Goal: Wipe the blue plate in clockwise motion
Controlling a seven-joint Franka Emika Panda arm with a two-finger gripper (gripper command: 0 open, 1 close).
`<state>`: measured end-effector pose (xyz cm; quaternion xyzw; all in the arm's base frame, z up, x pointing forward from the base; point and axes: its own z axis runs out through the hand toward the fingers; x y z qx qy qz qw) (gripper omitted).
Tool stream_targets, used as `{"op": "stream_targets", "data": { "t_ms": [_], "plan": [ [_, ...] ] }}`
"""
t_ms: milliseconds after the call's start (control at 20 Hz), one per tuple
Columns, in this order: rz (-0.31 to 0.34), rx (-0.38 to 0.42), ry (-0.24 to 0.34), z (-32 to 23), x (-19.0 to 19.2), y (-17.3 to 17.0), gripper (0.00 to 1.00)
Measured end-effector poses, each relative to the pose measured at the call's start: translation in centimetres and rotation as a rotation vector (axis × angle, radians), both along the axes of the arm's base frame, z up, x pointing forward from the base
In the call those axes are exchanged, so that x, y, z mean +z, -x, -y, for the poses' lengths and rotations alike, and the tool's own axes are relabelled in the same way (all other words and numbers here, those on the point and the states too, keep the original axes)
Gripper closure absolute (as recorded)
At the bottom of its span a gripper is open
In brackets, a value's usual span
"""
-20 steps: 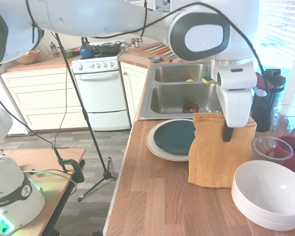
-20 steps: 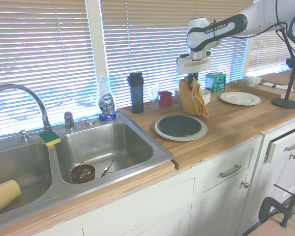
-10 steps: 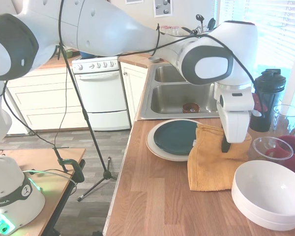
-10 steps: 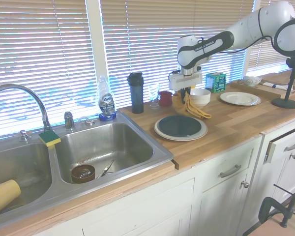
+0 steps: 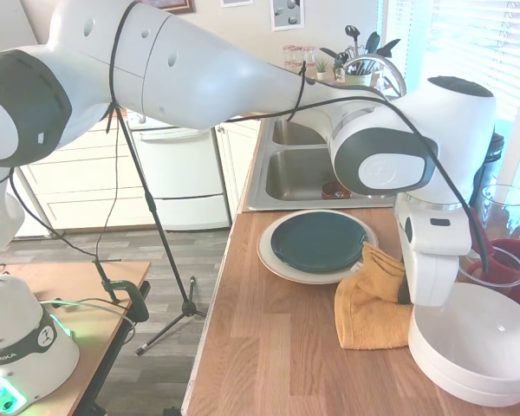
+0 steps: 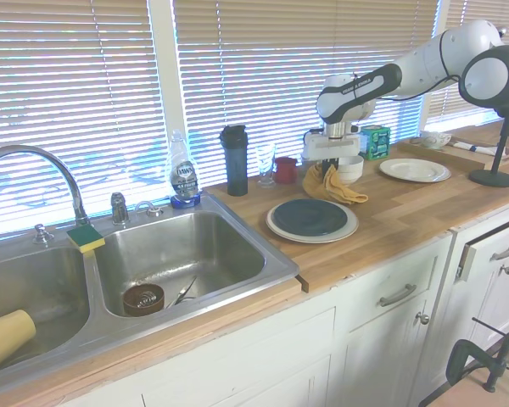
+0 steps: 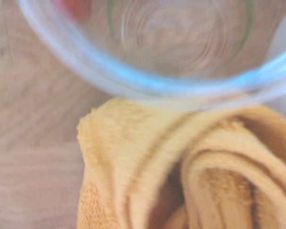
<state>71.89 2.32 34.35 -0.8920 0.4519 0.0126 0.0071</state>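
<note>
The blue plate (image 5: 319,242) sits on a larger cream plate (image 5: 272,257) on the wooden bench (image 5: 269,347), just in front of the sink (image 5: 308,173) and close to the bench's front edge. An orange towel (image 5: 369,295) lies bunched on the bench just beside the plates, on the side away from the sink; one fold reaches the cream plate's rim but does not cover the blue plate.

The hand (image 5: 405,295) is low over the towel, next to the stacked white bowls (image 5: 477,347). Its fingers are partly hidden behind the wrist body and the cloth, but it still grips the towel.

Progress: wiping appears not yet begun, since the towel is off the plate surface. Remaining: bring the towel onto the blue plate, then trace clockwise circles.

Clearance: the path from towel to plate is short and unobstructed. The white bowls, a clear glass bowl (image 7: 157,52) and a red cup (image 6: 286,170) crowd the window side. The sink rim and the bench's front edge border the plates, so circles should stay within the plate rim.
</note>
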Motion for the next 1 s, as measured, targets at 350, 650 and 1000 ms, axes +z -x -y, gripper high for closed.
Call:
{"op": "stream_targets", "data": {
  "t_ms": [350,650,1000],
  "plan": [
    [0.018,0.07,0.074,-1.7,-0.4,1.3,1.0],
    [0.016,0.08,0.085,-1.8,-0.4,2.3,0.0],
    [0.014,0.088,0.098,-1.7,-0.5,2.6,0.0]
  ]
}}
